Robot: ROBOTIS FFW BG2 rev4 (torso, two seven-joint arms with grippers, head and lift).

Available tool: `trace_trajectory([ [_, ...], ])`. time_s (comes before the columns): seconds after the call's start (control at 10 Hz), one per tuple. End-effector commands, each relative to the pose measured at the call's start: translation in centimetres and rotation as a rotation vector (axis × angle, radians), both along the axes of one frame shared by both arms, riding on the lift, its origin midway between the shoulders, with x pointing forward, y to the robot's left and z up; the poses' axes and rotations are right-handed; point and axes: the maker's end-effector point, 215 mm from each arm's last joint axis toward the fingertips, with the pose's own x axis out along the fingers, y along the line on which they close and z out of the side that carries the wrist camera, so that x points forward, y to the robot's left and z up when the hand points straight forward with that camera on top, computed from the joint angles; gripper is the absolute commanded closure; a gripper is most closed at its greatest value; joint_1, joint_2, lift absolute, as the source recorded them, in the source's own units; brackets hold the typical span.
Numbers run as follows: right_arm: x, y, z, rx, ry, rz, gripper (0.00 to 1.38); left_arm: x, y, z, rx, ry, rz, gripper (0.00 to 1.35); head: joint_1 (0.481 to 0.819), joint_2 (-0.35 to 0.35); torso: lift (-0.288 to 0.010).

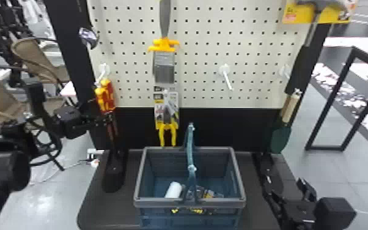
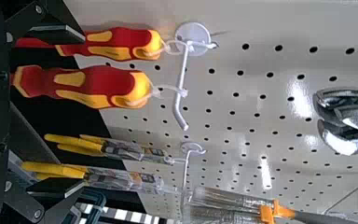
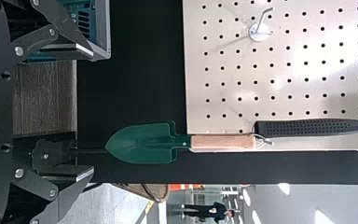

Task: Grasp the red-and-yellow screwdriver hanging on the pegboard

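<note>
The left gripper point(image 1: 102, 121) is hovering at 6 o'clock of the red-and-yellow screwdriver point(image 1: 104, 95), fingers point(image 2: 59, 31) spread wide, gripping nothing; the screwdriver is hanging at the pegboard's point(image 1: 223, 46) 8 o'clock corner. The right gripper point(image 3: 74, 109) is resting partly open and empty at the table's point(image 1: 101, 211) 4 o'clock.

Hardware shop: tool-hung pegboard point(image 1: 207, 46), shopping basket point(image 1: 162, 202).

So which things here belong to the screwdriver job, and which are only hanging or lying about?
For the job: red-and-yellow screwdriver on the pegboard; open left tool near it.
Just about: paintbrush, yellow pliers, green trowel, blue basket, parked right tool.
</note>
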Motion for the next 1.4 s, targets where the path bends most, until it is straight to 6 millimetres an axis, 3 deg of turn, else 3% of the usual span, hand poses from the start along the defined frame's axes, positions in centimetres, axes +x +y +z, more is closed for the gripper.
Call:
trace_trajectory([
  [0.0, 0.0, 0.1, -0.1, 0.0, 0.001, 0.003, 0.4, 0.5, -0.1, 0.9, 0.027, -0.009, -0.009, 0.22, 0.549, 0.0, -0.1],
  [0.4, 0.1, 0.1, 0.0, -0.001, 0.001, 0.005, 0.4, 1.3, -1.2, 2.1, 0.085, -0.026, -0.031, 0.25, 0.549, 0.0, -0.1],
  [0.5, 0.0, 0.1, -0.1, 0.001, 0.003, 0.005, 0.4, 1.3, -1.4, 1.7, 0.091, -0.014, -0.032, 0.37, 0.549, 0.0, -0.1],
  [0.6, 0.0, 0.1, -0.3, 0.004, 0.006, 0.004, 0.4, 1.3, -1.4, 0.9, 0.095, 0.009, -0.026, 0.63, 0.549, 0.0, -0.1],
  [0.7, -0.1, 0.0, -0.3, 0.005, 0.007, 0.003, 0.4, 1.3, -1.3, -0.2, 0.092, 0.047, -0.015, 0.76, 0.549, 0.0, -0.1],
  [0.9, -0.1, 0.0, -0.4, 0.005, 0.009, 0.003, 0.4, 1.3, -1.0, -0.7, 0.09, 0.067, -0.003, 1.17, 0.549, 0.0, -0.1],
  [1.3, -0.3, -0.1, -0.9, 0.003, 0.018, 0.001, 0.4, 1.3, -0.4, -0.7, 0.092, 0.061, 0.011, 1.22, 0.549, 0.0, -0.1],
])
